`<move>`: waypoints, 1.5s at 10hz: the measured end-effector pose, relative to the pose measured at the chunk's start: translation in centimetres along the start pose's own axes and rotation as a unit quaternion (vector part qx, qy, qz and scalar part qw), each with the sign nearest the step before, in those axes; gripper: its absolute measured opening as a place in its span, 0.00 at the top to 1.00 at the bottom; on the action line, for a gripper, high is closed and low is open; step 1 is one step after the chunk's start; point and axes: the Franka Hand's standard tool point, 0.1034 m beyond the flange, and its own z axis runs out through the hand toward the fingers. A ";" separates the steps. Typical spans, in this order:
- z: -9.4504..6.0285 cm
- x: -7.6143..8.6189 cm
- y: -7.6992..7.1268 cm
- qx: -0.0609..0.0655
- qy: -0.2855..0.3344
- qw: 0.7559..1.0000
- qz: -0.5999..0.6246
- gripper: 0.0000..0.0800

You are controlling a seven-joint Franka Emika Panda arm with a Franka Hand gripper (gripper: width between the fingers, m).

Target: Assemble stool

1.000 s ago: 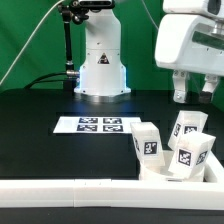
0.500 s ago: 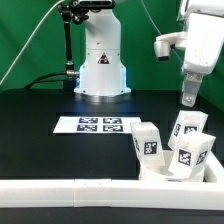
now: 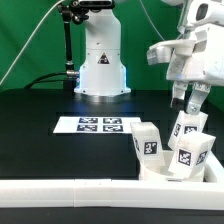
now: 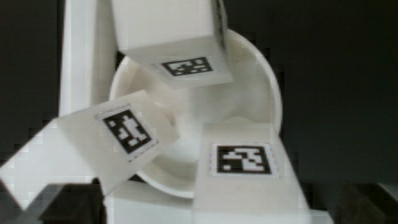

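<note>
Three chunky white legs with square tags stand bunched at the exterior view's right: one [image 3: 148, 141], one [image 3: 187, 125] and one [image 3: 193, 152]. They rest on or against the low round seat [image 3: 176, 173], which is mostly hidden there. My gripper [image 3: 186, 99] hangs tilted just above the rear leg, its two fingers apart and holding nothing. In the wrist view the round seat [image 4: 249, 95] shows with the three tagged legs lying over it: one [image 4: 180, 45], one [image 4: 118, 133] and one [image 4: 242, 162].
The long white L-shaped rail [image 3: 80, 187] runs along the front and turns up beside the seat; it also shows in the wrist view [image 4: 80, 60]. The marker board [image 3: 98, 124] lies mid-table. The robot base [image 3: 100, 65] stands behind it.
The gripper has turned about its wrist and tilted, and now sits a little lower over the rear leg. The legs and seat have not moved.
</note>
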 end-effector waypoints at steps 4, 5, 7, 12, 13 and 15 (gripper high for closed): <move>0.4 0.0 -0.2 0.003 -0.003 1.000 0.009 0.21; 0.4 0.2 -0.3 0.003 -0.002 1.000 0.015 0.41; 0.5 0.5 -0.4 0.004 -0.002 1.000 0.028 0.58; 0.8 -0.6 -0.1 0.007 -0.006 0.998 0.061 0.58; 0.8 -0.7 -0.1 0.007 -0.006 0.998 0.061 0.58; 0.8 -0.7 -0.2 0.007 -0.006 0.992 0.123 0.58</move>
